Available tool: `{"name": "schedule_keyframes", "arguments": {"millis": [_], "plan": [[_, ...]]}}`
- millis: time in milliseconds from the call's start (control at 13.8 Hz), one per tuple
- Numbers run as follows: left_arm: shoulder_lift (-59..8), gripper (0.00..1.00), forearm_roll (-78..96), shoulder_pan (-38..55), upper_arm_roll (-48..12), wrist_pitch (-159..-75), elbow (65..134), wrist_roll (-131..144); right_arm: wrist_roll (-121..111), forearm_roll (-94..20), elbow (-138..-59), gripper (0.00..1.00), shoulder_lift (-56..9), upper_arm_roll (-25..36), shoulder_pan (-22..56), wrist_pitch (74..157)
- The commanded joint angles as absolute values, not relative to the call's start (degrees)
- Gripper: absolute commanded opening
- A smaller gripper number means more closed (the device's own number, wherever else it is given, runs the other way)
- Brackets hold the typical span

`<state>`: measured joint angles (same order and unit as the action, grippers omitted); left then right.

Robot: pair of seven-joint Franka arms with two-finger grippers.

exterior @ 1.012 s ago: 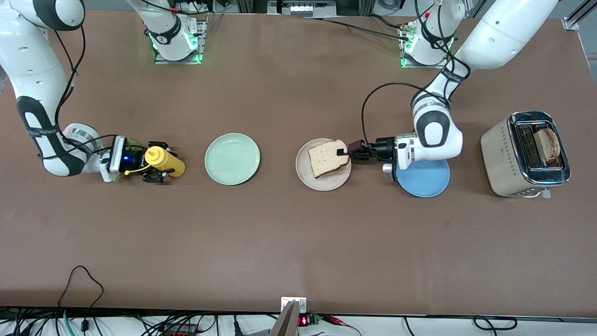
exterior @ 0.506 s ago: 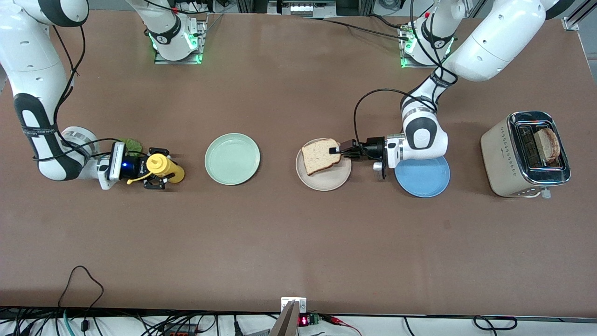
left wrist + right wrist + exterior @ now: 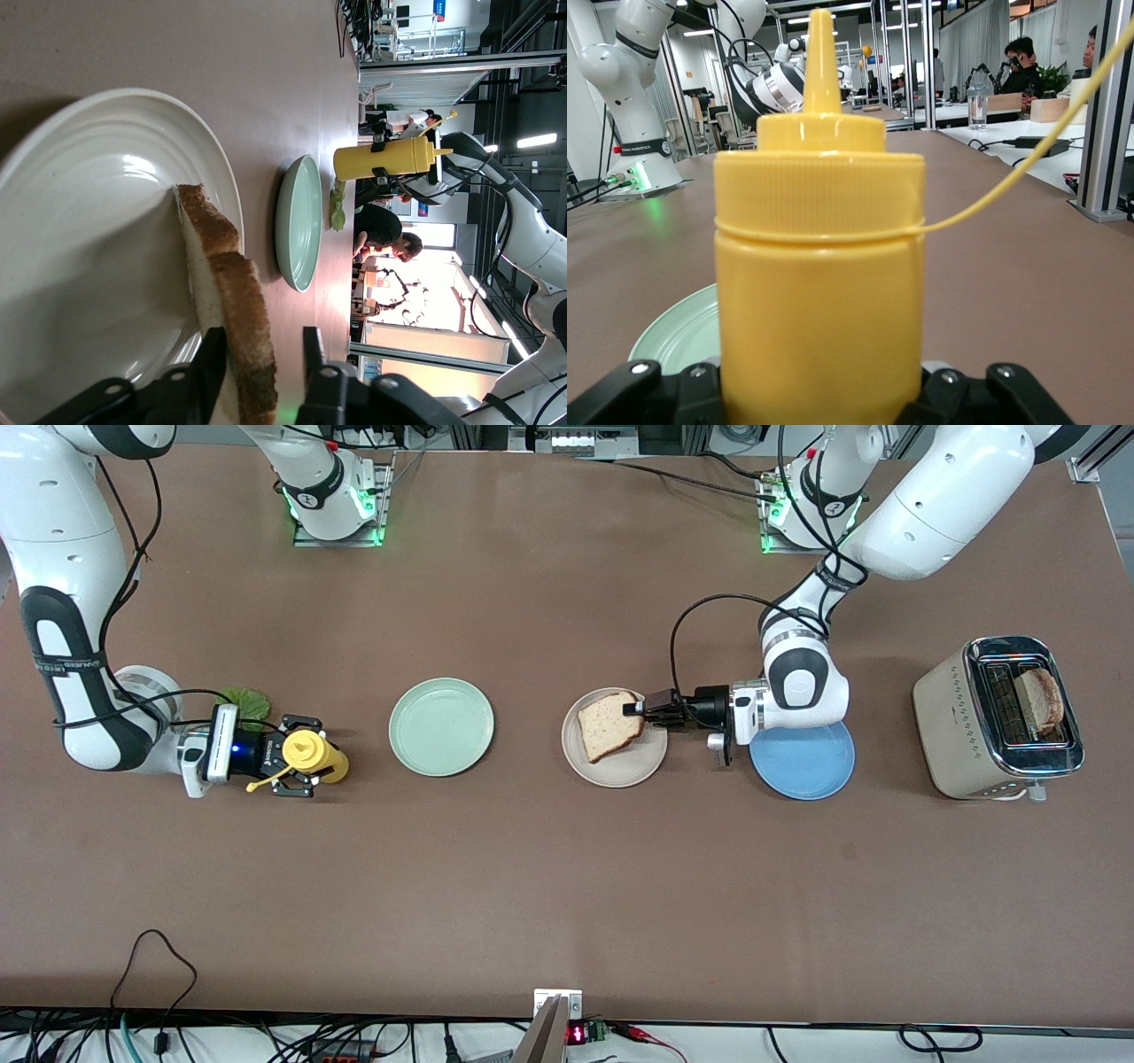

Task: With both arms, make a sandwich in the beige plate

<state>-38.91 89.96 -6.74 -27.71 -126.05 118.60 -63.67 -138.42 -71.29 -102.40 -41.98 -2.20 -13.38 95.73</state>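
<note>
The left gripper [image 3: 640, 710] is opening around one edge of a bread slice [image 3: 609, 724], its fingers no longer pinching the crust, as the left wrist view confirms; the slice is lying tilted in the beige plate [image 3: 636, 768], one edge raised at the grip and the rest resting on the plate surface. The beige plate is sitting at mid-table between the mint-green plate [image 3: 441, 726] and the blue plate [image 3: 811, 771], the latter partly covered by the left arm's wrist. The right gripper [image 3: 301, 760] is clamping a yellow squeeze bottle [image 3: 312, 754] around its body, holding it over the table at the right arm's end, beside the mint-green plate. A green lettuce leaf [image 3: 244, 701] is lying on the table just beside the right arm's wrist, untouched. A second bread slice [image 3: 1038, 700] is standing in a slot of the toaster [image 3: 952, 722] at the left arm's end of the table. Assessment: the task is standing at an early stage. The base slice is on the plate and is being released. The lettuce and the top slice are both waiting to be placed, and the bottle suggests a sauce step is being prepared. Withdrawal of the left gripper from the first slice appears to be the immediate requirement.
</note>
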Motion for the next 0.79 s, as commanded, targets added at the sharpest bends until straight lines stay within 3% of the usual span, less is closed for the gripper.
{"name": "schedule_keyframes", "arguments": {"millis": [0,217,723], "plan": [[-39.2,1.0,91.23,-7.29,-27.78,-126.39,117.6,-64.51,-133.52,-71.81,-103.01,0.36,-37.89,-1.85,-10.73,98.6],[-35.78,1.0,88.44,-7.65,-27.25,-126.39,118.21,-61.37,-128.6,-71.28,-103.01,0.36,-34.64,-1.67,-7.13,104.04],[-26.64,1.0,62.7,-10.8,-26.46,-125.6,117.69,-41.07,-117.62,-61.98,-101.96,0.36,-30.5,-1.67,0.95,119.86]]}}
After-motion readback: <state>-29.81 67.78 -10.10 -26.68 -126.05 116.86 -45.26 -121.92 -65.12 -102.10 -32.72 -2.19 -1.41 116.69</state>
